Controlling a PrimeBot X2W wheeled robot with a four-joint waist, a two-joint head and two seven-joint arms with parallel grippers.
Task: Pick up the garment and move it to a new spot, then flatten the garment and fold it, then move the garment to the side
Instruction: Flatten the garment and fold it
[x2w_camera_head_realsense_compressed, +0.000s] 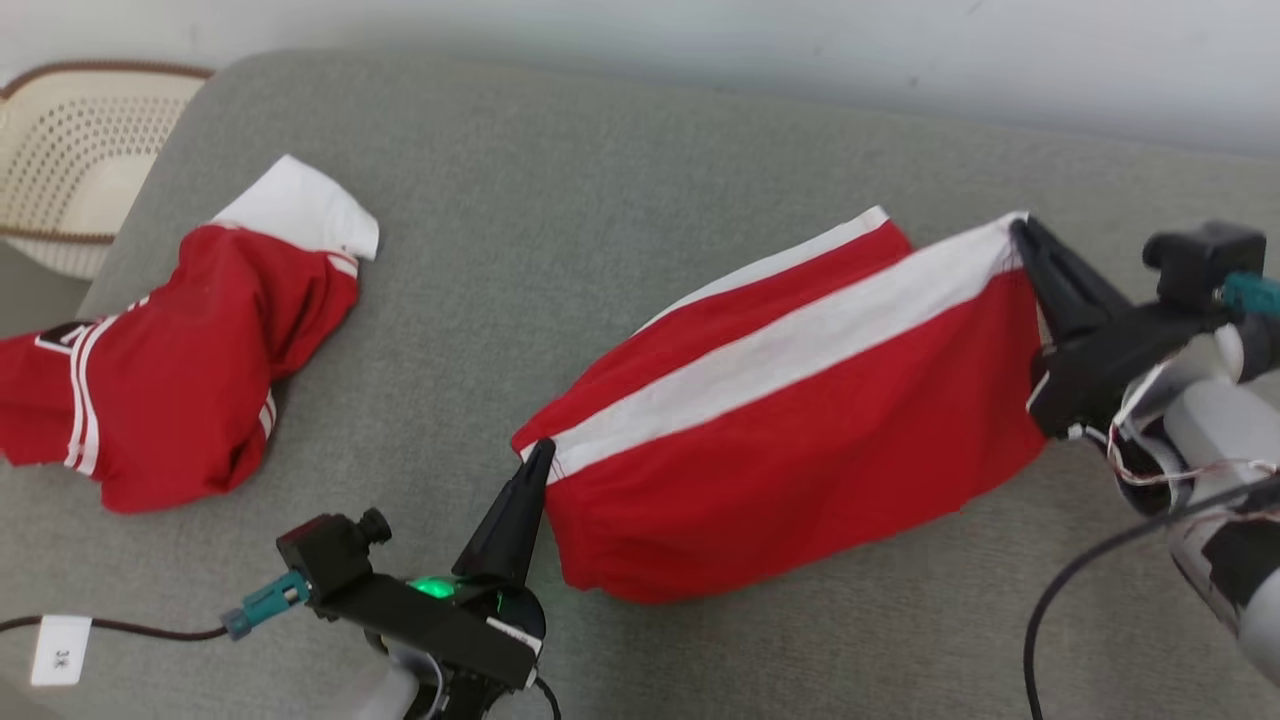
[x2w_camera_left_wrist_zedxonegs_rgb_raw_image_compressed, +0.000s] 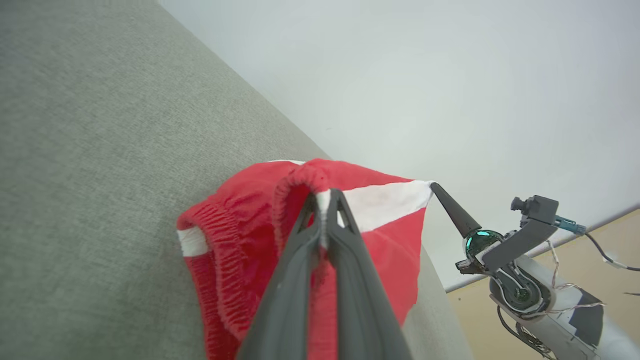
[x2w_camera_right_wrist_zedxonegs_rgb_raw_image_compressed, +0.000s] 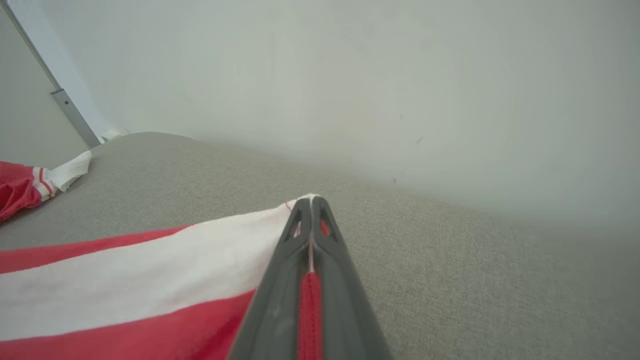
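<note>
Garment (x2w_camera_head_realsense_compressed: 800, 440) hangs stretched between left end effector (x2w_camera_head_realsense_compressed: 543, 447) and right end effector (x2w_camera_head_realsense_compressed: 1019, 229), each pinching a corner; basket (x2w_camera_head_realsense_compressed: 70, 150) contents unclear.

The right gripper (x2w_camera_right_wrist_zedxonegs_rgb_raw_image_compressed: 311, 201) has its two dark fingers (x2w_camera_right_wrist_zedxonegs_rgb_raw_image_compressed: 277, 305) pressed together on a corner of the garment (x2w_camera_right_wrist_zedxonegs_rgb_raw_image_compressed: 125, 285), pinching red cloth and a white edge between them. The garment, red with a broad white stripe, stretches away to the left over the grey fabric surface (x2w_camera_right_wrist_zedxonegs_rgb_raw_image_compressed: 475, 280). Another red and white cloth (x2w_camera_right_wrist_zedxonegs_rgb_raw_image_compressed: 22, 187) lies well apart at the left edge. A pale wall (x2w_camera_right_wrist_zedxonegs_rgb_raw_image_compressed: 350, 75) rises behind.
</note>
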